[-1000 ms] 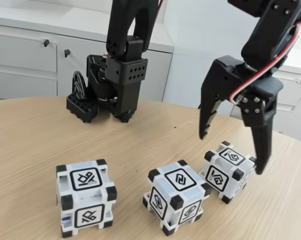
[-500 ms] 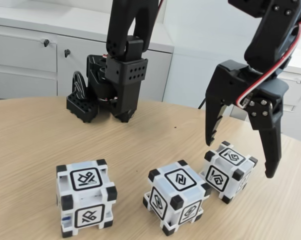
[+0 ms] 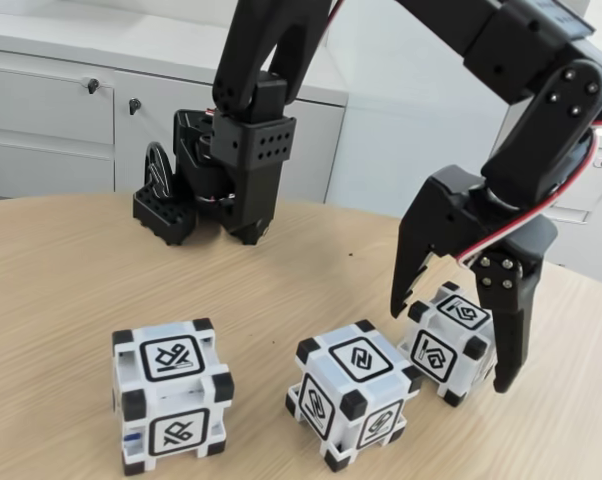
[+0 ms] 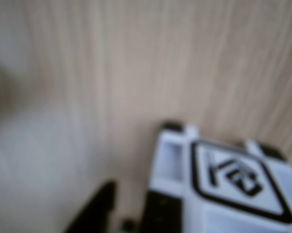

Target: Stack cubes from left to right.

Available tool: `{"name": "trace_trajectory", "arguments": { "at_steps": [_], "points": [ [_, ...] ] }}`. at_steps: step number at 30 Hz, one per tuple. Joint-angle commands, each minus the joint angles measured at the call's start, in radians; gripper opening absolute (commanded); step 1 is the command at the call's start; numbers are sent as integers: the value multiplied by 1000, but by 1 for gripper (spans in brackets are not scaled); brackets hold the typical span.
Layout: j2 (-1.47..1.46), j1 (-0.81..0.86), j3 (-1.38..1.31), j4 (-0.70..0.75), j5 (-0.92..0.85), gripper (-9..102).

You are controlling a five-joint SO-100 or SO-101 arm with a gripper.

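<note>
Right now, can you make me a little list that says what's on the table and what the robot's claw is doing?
table: light wood tabletop
cubes: three alike, white with black corners, all standing apart, none stacked
left cube: alone, near the front edge of the fixed view
middle cube: close to the right one
right cube: between the open fingers
gripper: open, lowered around the right cube, not yet closed on it
wrist view: blurred; the right cube's glyph face shows
</note>
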Motion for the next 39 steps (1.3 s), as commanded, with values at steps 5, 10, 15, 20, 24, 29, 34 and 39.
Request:
{"name": "trace_trajectory", "arguments": {
  "at_steps": [5,10,15,20,24,29,34,39],
  "points": [
    [14,15,-38,5,-3,31],
    [20,15,-38,5,11,25],
    [21,14,-38,5,31,21],
    [21,14,-40,5,41,19],
    [25,15,-40,9,43,19],
    [173,15,-40,23,54,19],
    [443,18,-21,25,55,19],
    [715,28,-9,44,51,19]
  ]
}}
